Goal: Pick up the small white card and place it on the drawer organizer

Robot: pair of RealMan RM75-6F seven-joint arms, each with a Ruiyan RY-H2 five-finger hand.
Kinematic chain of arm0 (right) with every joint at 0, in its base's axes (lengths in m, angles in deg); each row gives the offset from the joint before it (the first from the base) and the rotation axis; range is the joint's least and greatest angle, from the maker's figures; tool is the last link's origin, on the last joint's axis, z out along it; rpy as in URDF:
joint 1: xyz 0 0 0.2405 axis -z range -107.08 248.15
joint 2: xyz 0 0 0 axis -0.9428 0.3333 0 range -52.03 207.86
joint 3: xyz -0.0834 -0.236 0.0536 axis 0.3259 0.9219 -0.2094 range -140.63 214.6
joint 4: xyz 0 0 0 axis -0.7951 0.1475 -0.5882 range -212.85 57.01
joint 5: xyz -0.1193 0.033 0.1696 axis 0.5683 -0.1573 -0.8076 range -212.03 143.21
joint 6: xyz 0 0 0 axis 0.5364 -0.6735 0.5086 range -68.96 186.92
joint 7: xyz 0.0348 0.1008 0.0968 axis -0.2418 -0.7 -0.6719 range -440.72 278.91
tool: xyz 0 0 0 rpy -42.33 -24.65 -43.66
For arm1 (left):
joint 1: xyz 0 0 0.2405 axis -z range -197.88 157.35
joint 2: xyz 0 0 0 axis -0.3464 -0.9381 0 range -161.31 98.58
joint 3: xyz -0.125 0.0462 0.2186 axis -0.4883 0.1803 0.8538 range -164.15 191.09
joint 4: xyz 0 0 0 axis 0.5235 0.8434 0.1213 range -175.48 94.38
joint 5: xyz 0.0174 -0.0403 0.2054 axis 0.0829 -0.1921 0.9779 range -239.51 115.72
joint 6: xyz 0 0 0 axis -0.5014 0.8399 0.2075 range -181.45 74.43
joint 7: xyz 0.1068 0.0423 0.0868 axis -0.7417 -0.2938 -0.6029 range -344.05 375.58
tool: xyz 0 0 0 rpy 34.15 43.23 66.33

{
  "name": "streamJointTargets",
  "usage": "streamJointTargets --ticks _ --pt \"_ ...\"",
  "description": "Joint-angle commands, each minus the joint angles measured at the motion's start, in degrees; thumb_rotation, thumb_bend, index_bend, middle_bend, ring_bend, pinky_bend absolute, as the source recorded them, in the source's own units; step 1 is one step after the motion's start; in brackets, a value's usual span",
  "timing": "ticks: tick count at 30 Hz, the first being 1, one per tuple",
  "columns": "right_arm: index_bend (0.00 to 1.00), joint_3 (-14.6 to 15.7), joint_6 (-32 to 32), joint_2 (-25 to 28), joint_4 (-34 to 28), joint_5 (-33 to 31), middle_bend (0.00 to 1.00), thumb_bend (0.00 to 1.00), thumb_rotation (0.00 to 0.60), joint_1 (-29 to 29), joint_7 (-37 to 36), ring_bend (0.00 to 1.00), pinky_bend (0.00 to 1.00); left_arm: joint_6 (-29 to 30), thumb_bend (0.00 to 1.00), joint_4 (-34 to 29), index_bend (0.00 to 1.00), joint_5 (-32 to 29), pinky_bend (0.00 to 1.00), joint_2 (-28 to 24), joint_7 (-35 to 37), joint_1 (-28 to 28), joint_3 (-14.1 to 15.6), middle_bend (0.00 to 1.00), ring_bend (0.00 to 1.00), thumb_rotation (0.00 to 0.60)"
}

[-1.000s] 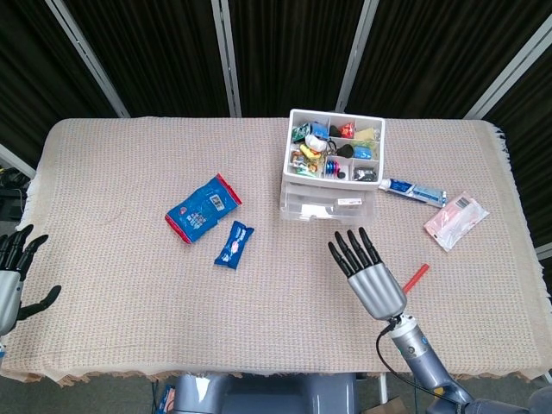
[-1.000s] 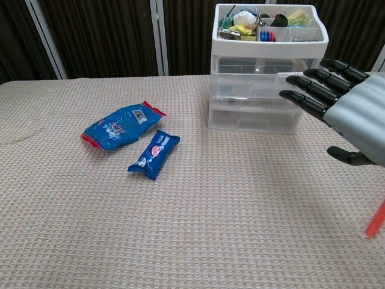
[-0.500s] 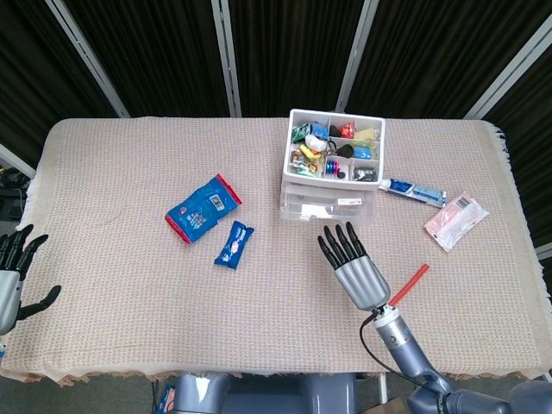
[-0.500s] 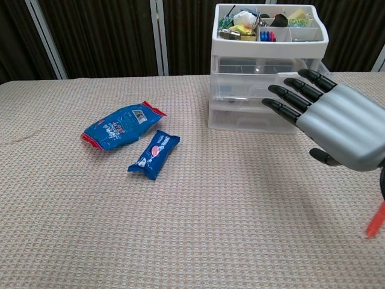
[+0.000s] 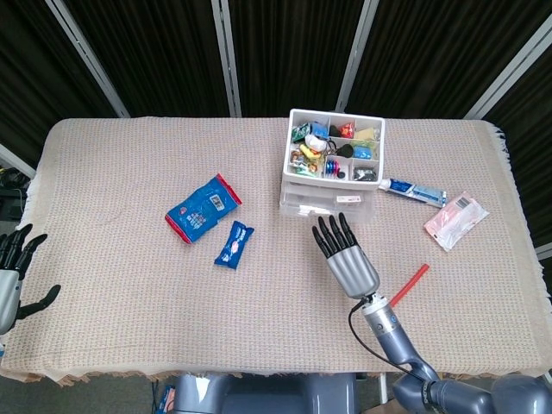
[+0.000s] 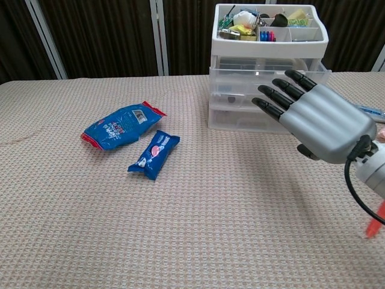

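Observation:
The white drawer organizer [image 5: 312, 202] stands at the back middle of the table, its top tray full of small colourful items. It also shows in the chest view [image 6: 236, 65]. My right hand [image 5: 347, 255] hovers just in front of it, fingers spread and pointing at the drawers, holding nothing; in the chest view my right hand [image 6: 314, 117] covers part of the lower drawers. My left hand [image 5: 12, 278] hangs open off the table's left edge. A flat pink and white packet [image 5: 454, 218] lies at the right. I cannot pick out a small white card for certain.
A blue and red snack bag [image 5: 203, 207] and a small blue wrapper [image 5: 234, 244] lie left of centre. A toothpaste tube [image 5: 412, 191] lies right of the organizer. A red stick [image 5: 408, 285] lies just right of my right wrist.
My right hand has moved left and forward, closing on the front of the organizer, fingers still spread. The left hand has not moved.

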Motion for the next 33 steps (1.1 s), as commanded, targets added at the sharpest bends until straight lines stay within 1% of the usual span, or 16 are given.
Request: streamJointTargets --ticks 1,10,20,27,33 --pt "0.01 -0.98 0.59 -0.42 0.56 -0.52 0.0 0.17 0.6 -0.78 0.46 0.0 0.0 -0.07 0.29 -0.04 0.13 -0.03 0.0 -0.01 0.03 0.01 0.02 0.0 0.0 0.6" --pt "0.01 -3.37 2.65 -1.66 1.83 -2.44 0.0 0.17 0.6 -2.91 2.09 0.0 0.0 -0.11 0.29 -0.07 0.13 -0.13 0.0 -0.04 0.09 0.03 -0.03 0.0 0.0 0.6" --pt "0.01 -6.34 5.15 -2.9 3.44 -6.12 0.0 0.17 0.6 -4.77 3.57 0.0 0.0 -0.23 0.28 -0.08 0.12 -0.3 0.0 -0.08 0.2 0.05 -0.08 0.0 0.0 0.6" --pt "0.02 -7.28 6.41 -3.68 4.39 -8.05 0.0 0.17 0.6 -5.58 4.4 0.0 0.0 -0.3 0.29 -0.12 0.13 -0.36 0.0 -0.14 0.38 0.09 -0.11 0.0 0.0 0.6" --pt "0.02 -6.75 6.32 -3.73 3.48 -8.76 0.0 0.17 0.6 -5.25 4.89 0.0 0.0 -0.45 0.29 -0.19 0.13 -0.43 0.0 -0.19 0.44 0.1 -0.07 0.0 0.0 0.6"
